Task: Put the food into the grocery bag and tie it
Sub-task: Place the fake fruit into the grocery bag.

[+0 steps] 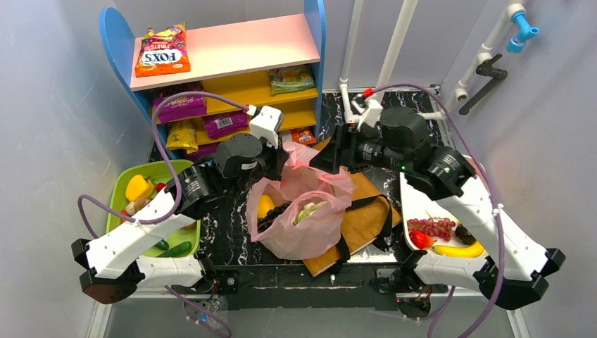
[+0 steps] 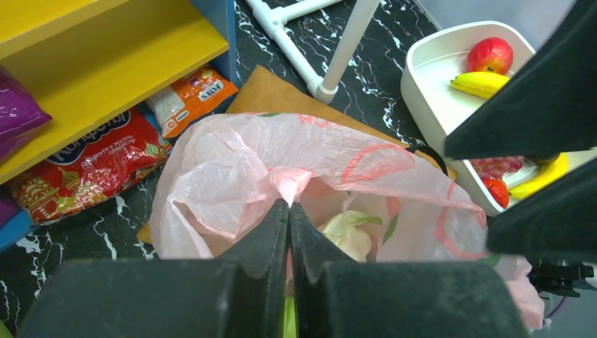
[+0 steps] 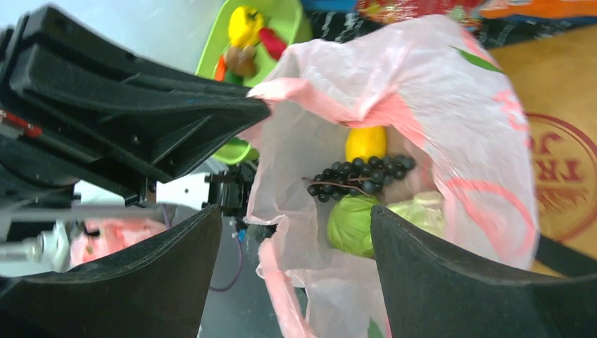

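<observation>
Green plastic first: at 9 o'clock on the black marbled table (image 1: 225, 239) sits a bin (image 1: 115, 203) with a yellow pepper (image 1: 139, 187) in it. Behind it, at about 11 o'clock, a shelf (image 1: 239, 42) holds snack packets (image 1: 162, 51).

Moving in towards the middle, the left gripper (image 2: 289, 205) reaches over from 10 o'clock. Its jaws are pinched tight on a bunched fold of pink plastic at the rim of the grocery bag (image 1: 303, 229) and hold that edge up.

The bag itself stands at the centre of the table, on top of a brown paper bag (image 1: 366, 215) that lies flat. Its mouth gapes. Inside, a yellow fruit (image 3: 366, 143) sits at the left, dark grapes (image 3: 359, 176) lie just in front of it and touch it, and a green-and-white vegetable (image 3: 352, 227) rests nearest the opening.

On the far side of the bag, at about 1 o'clock, the right gripper (image 3: 292, 211) hangs with its fingers spread wide. The bag's loose edge lies beyond their tips, and neither finger is clamping it.

Over at 4 o'clock a white tray (image 1: 407, 193) carries red grapes (image 1: 435, 227) and a banana (image 1: 459, 250), well apart from the bag.
</observation>
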Controlling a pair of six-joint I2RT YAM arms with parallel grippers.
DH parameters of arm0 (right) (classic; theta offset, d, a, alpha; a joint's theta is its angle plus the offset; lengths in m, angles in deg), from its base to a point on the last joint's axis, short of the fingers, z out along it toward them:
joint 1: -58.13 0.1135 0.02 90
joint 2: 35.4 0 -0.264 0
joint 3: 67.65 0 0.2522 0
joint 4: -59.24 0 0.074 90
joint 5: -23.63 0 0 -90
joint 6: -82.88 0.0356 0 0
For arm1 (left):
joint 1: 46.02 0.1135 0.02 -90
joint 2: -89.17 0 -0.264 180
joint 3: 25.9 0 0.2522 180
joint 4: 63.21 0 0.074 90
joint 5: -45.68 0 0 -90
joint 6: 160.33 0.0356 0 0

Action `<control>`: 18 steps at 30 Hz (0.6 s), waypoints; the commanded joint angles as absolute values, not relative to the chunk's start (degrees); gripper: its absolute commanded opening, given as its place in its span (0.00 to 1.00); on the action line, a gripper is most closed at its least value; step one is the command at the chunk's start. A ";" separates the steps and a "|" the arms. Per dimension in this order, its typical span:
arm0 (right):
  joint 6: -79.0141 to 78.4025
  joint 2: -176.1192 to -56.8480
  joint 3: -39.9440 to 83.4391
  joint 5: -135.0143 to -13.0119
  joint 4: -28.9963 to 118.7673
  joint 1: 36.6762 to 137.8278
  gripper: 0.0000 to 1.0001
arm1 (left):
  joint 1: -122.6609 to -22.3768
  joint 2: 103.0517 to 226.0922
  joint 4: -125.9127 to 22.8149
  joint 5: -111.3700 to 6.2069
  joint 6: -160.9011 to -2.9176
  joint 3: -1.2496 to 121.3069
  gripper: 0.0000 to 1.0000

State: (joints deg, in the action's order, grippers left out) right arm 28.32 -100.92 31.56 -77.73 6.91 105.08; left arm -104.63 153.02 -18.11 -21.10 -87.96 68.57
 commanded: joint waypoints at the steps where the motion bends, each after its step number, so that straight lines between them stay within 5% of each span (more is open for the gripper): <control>1: 37.67 -95.73 35.35 -62.74 -4.32 105.37 0.84 | -104.29 151.94 -18.72 -19.83 -88.05 69.59 0.00; 9: 56.62 -84.02 20.43 -71.42 4.95 106.05 0.86 | -104.29 152.66 -20.00 -20.03 -88.01 69.80 0.00; 18: 61.30 -89.49 27.27 -61.12 1.66 122.46 0.88 | -104.29 153.62 -20.22 -20.03 -88.64 70.52 0.00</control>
State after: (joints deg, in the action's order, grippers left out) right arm 57.30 -87.41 23.04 -67.65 0.34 115.60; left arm -104.63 153.74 -19.45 -21.03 -88.09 68.59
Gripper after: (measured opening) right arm 0.875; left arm 0.010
